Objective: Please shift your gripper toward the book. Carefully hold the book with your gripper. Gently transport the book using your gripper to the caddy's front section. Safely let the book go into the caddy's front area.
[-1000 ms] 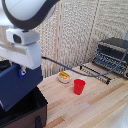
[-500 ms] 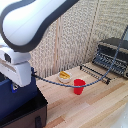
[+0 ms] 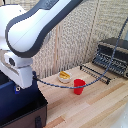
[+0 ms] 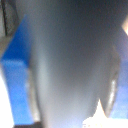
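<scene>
**Book over the caddy, release pending**

The pincer (image 3: 15, 84) hangs low at the exterior view's left, a blue fingertip showing below its pale block. In the wrist view a blurred grey slab fills the middle, flanked by a blue finger (image 4: 17, 75) on one side and a sliver of blue on the other; I judge the pincer clenched on the book, the slab being its face seen very close. In the exterior view the book (image 3: 15, 102) shows as a dark navy panel below the pale block, standing roughly upright and reaching down to the caddy (image 3: 22, 115), whose black wall sits at the corner of the bench (image 3: 100, 107). Which compartment lies beneath it cannot be told from here.

Risks, as I judge them:
- Releasing over the divider would leave the book propped or in the wrong section.
- A lower edge catching the rim could tip the fabric wall.
- The trailing cable (image 3: 70, 84) sags near the red cup (image 3: 79, 86) and the yellow dish (image 3: 64, 76); a wide swing could drag it across them.

The toaster oven (image 3: 114, 56) stands well apart.
</scene>
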